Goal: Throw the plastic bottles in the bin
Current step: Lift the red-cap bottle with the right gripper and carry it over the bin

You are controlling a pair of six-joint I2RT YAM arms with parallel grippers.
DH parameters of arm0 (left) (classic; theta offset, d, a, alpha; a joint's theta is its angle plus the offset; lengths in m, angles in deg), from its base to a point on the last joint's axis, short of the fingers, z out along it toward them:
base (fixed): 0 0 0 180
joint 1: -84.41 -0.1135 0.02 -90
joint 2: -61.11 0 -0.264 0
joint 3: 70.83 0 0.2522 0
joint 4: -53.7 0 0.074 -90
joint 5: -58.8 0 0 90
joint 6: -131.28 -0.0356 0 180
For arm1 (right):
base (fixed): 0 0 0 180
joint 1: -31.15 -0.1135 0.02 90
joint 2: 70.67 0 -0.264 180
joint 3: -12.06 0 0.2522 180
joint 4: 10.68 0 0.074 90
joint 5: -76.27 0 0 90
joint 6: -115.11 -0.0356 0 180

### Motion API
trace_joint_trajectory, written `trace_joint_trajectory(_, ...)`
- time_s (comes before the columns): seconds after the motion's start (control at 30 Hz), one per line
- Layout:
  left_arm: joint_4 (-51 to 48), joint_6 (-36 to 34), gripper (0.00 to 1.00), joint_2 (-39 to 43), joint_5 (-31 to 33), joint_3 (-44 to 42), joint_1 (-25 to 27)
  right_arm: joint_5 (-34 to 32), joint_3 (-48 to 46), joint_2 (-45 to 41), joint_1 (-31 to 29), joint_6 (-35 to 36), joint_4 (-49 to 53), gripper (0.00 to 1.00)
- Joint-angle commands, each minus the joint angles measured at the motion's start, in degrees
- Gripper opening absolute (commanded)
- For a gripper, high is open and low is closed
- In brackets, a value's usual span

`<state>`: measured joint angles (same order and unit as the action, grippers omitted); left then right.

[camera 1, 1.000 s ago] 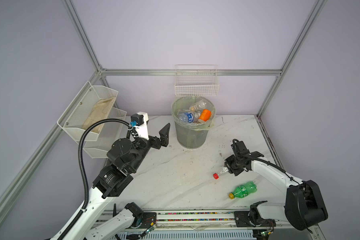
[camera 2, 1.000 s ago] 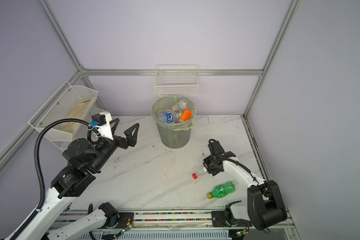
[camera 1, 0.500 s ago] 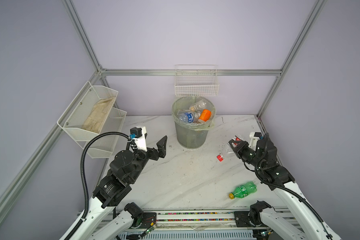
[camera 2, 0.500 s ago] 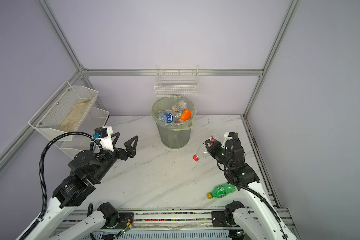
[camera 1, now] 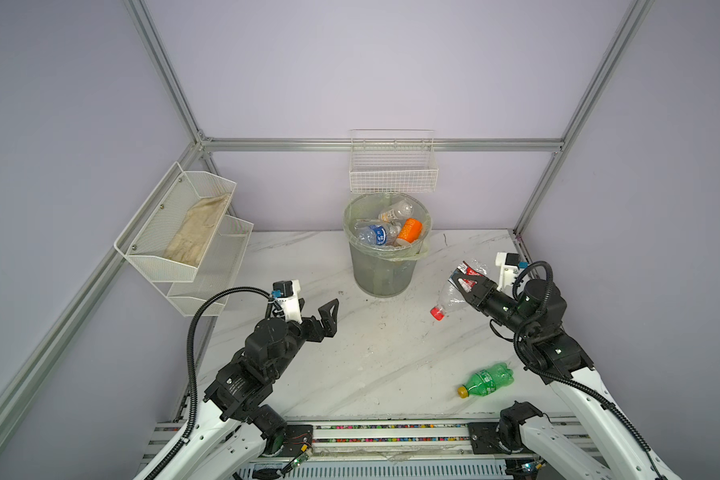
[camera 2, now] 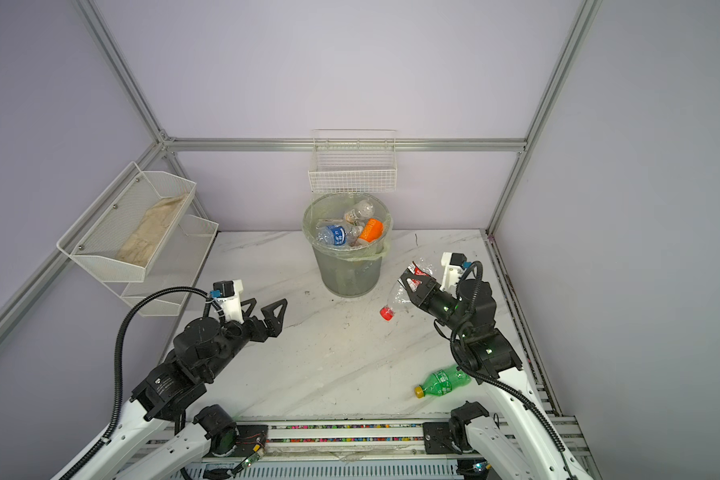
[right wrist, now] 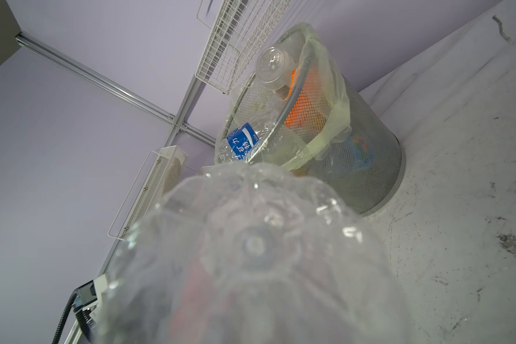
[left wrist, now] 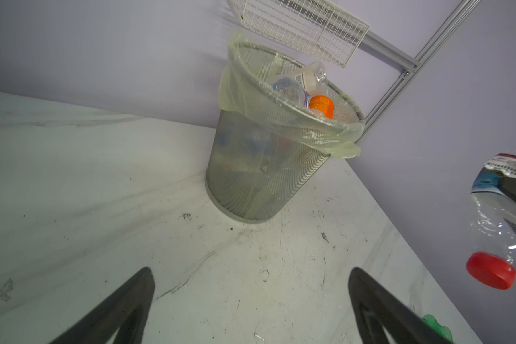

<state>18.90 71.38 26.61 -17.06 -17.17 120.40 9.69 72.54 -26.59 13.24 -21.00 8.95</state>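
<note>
One crumpled clear red-capped plastic bottle (camera 1: 446,296) is clenched in my right gripper (camera 1: 461,283), just beside the round grey mesh bin (camera 1: 381,272) lined in pale green; I should raise it over the rim before releasing. My left gripper (camera 1: 314,308) gapes empty.

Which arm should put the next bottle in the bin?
Right. The right tool is shut on the crumpled clear plastic bottle with a red cap, held up near the round grey mesh bin. The left tool is open and empty.
</note>
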Motion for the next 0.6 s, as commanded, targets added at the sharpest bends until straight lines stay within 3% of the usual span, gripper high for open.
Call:
trace_joint_trajectory(0.0,2.38,4.46,1.00,-0.48,-2.25,-3.59,1.15,-0.82,2.40,-1.65,0.33,3.03,-0.89,0.00)
trace_joint_trajectory(0.17,5.15,6.86,1.00,-1.95,-1.75,-6.30,3.29,-7.15,5.99,-2.77,0.30,5.91,1.98,0.00)
trace_joint_trajectory(0.57,9.01,9.51,1.00,-6.91,4.69,-10.00,14.88,-8.90,21.93,8.32,0.17,12.66,1.34,0.00)
